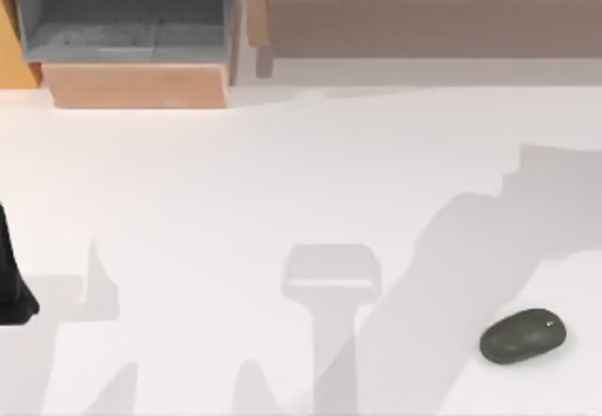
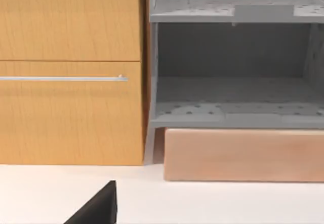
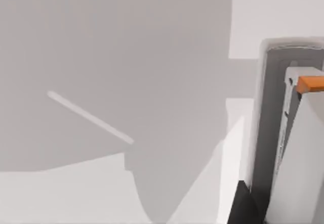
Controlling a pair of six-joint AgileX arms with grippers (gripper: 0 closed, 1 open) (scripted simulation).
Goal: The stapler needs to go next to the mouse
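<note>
The mouse (image 1: 524,336) is seen alone on the table (image 1: 282,171); no stapler is placed beside it. Placement is judged outstanding. Neither gripper's finger state can be told.

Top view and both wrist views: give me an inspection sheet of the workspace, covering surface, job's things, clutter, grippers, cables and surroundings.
Surface: white table, crossed by grey shadows.
Job's things: mouse lying at the top view's lower right; a white and grey body with an orange tab, likely the stapler, close to the right wrist camera.
Clutter: nothing seen.
Grippers: left gripper at the table's left edge; right gripper, a dark part beside the likely stapler.
Cables: nothing seen.
Surroundings: wooden cabinet with a metal handle, and a grey shelf unit beside it, at the table's far left.
</note>
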